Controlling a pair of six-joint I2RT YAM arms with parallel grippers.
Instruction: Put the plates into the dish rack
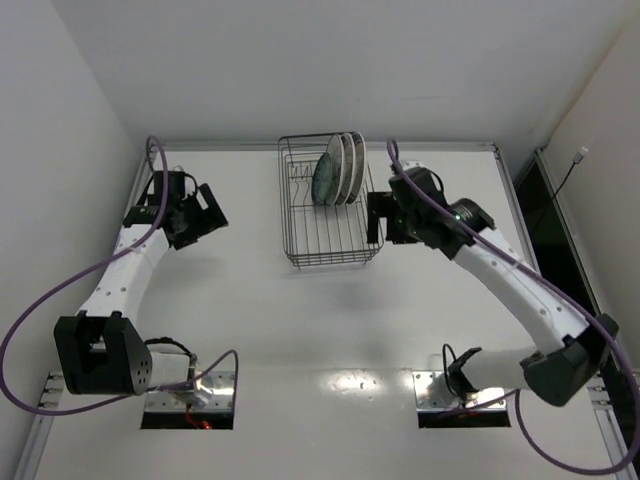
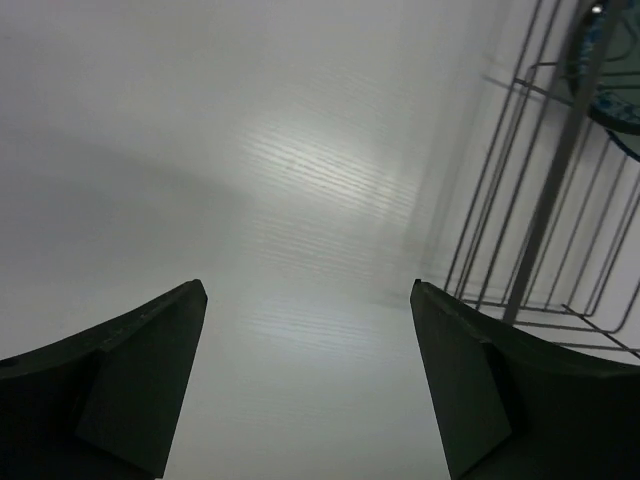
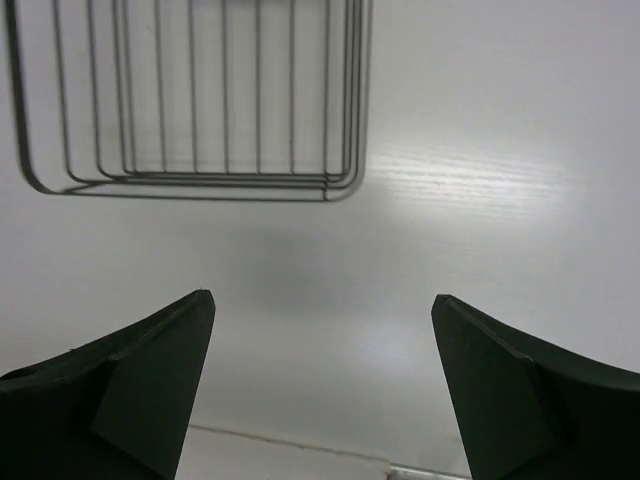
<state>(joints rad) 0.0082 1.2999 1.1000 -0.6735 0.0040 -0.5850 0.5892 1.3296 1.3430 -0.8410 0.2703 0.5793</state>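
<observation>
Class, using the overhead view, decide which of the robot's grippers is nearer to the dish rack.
Right. The right gripper is just beside the right side of the dish rack. The left gripper is off to the rack's left with a visible gap.

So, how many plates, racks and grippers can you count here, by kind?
Plates: 4, standing close together in the rack, so this count is less sure
Dish rack: 1
Grippers: 2, left gripper and right gripper, both empty
Total: 7
</observation>
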